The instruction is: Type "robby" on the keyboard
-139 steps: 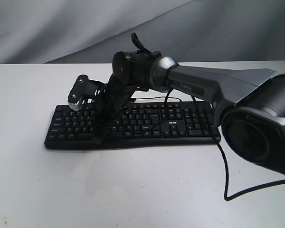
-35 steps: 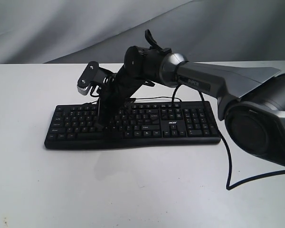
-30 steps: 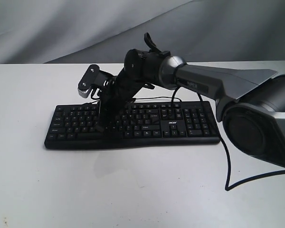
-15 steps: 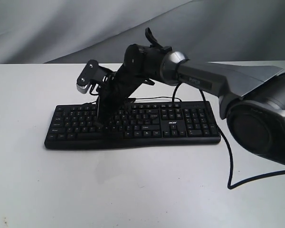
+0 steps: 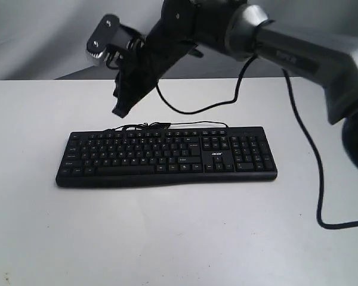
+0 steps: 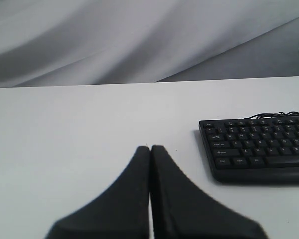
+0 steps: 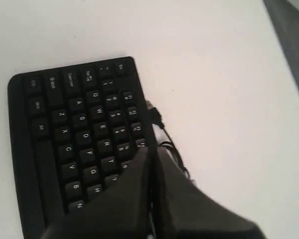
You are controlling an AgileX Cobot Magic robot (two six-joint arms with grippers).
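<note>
The black keyboard (image 5: 167, 156) lies flat on the white table, number pad to the right, its thin cable (image 5: 167, 124) bunched behind the back edge. My right gripper (image 5: 119, 109) is shut and empty, hanging well above and behind the keyboard's left half, clear of the keys. In the right wrist view the shut fingers (image 7: 152, 154) point over the keyboard (image 7: 74, 134), near its upper letter rows. My left gripper (image 6: 150, 148) is shut with nothing in it, over bare table to the left of the keyboard (image 6: 259, 149).
The right arm (image 5: 286, 47) reaches in from the right, high above the table. Its black cable (image 5: 313, 173) hangs down and loops onto the table right of the keyboard. A grey cloth backdrop (image 5: 48, 36) stands behind the table (image 5: 167, 238).
The right gripper has lifted off the keyboard's left-middle keys, rising up and back until it hangs high above the back edge. The keyboard has not moved.
</note>
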